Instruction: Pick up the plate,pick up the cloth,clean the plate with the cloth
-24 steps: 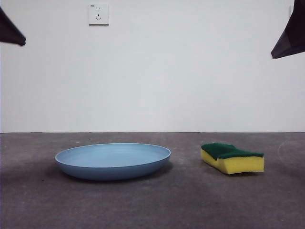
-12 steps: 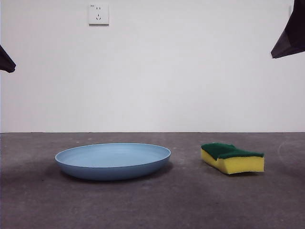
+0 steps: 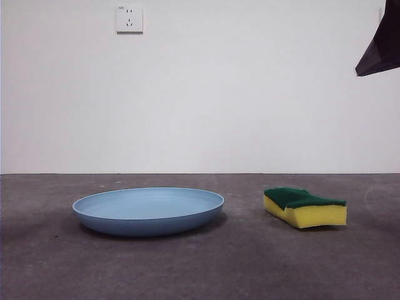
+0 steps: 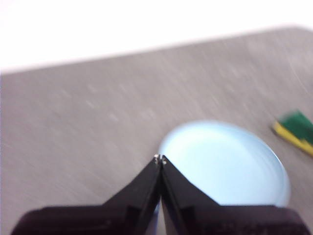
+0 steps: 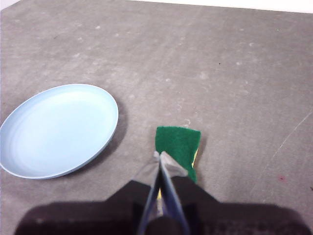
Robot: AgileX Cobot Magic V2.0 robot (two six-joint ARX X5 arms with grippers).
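No step of the task was complete. The plate (image 3: 148,210) lay flat on the grey table (image 3: 200,269), right side up, with nothing on it. The cloth (image 3: 304,207), in fact a yellow sponge with a dark green scouring layer, lay green side up on the table, beside the plate and clear of its rim. Neither item was lifted or touched. Three steps remained, in my judgement: lift the plate, lift the sponge, wipe the plate with the sponge.

My left gripper (image 4: 160,159) was raised above the table with its jaws closed tip to tip and holding nothing. Its wrist view placed the tips over the edge of the plate, well above it; that view was blurred. This arm did not appear in the front view.

My right gripper (image 5: 160,155) was likewise raised above the table, jaws pressed together and empty. Its wrist view placed the tips over the near end of the sponge, with the plate off to one side. In the front view this arm showed only as a black tip at the upper corner on the sponge's side.

Both grippers would need to part their jaws before either grasp. A white wall socket (image 3: 129,19) was mounted on the wall behind.
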